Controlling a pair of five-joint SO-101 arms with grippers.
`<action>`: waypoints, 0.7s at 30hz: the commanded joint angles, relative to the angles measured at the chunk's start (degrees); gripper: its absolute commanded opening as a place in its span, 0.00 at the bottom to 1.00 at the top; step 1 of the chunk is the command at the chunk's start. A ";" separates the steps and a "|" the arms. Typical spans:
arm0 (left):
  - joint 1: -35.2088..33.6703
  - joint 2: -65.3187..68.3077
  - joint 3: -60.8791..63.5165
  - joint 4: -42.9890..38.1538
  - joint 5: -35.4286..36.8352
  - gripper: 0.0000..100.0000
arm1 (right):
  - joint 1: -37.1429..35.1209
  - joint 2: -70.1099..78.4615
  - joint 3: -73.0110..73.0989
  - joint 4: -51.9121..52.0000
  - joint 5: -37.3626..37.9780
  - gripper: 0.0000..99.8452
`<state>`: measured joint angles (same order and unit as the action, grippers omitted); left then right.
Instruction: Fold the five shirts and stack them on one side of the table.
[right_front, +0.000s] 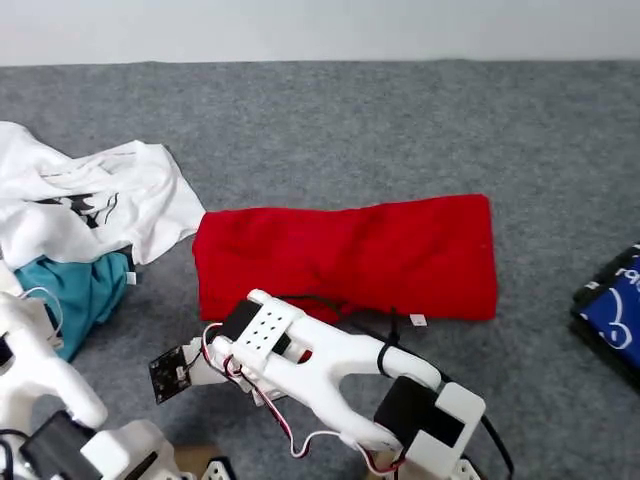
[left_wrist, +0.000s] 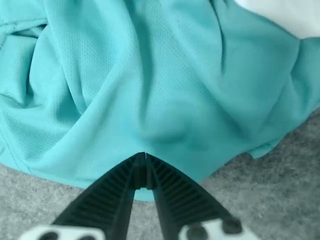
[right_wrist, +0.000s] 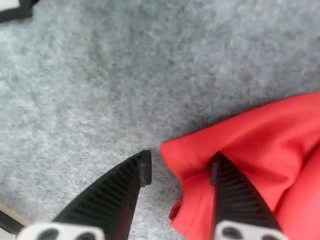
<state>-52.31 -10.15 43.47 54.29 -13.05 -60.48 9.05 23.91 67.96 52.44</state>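
Note:
A red shirt (right_front: 350, 255), folded into a long band, lies mid-table. My right gripper (right_wrist: 180, 170) is open at its near left corner, and the red corner (right_wrist: 260, 150) lies between the two fingers. The right arm (right_front: 330, 365) comes in from the front edge. At the left, a teal shirt (right_front: 85, 290) lies crumpled, partly under a rumpled white shirt (right_front: 90, 200). My left gripper (left_wrist: 145, 159) is shut, its tips at the near edge of the teal cloth (left_wrist: 150, 75). I cannot tell whether fabric is pinched. A blue and black shirt (right_front: 615, 310) sits at the right edge.
The table is covered in grey carpet-like cloth (right_front: 350, 120), bare along the back and between the red shirt and the blue one. The left arm (right_front: 35, 375) stands at the front left corner. The table's front edge (right_wrist: 10, 217) is close behind the right gripper.

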 joint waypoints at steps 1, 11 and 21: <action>0.18 -1.93 -0.48 -1.05 -0.35 0.00 | -0.75 -0.13 -2.20 -0.04 0.88 0.16; 0.18 -1.93 -0.57 -1.05 -0.44 0.00 | -0.48 -0.13 -2.20 -1.27 4.04 0.05; 0.26 -1.93 -0.57 -1.05 -0.44 0.00 | 4.26 -0.48 -5.54 0.13 4.04 0.02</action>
<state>-52.31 -10.15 43.47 54.11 -13.14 -59.16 9.05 22.95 67.08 55.87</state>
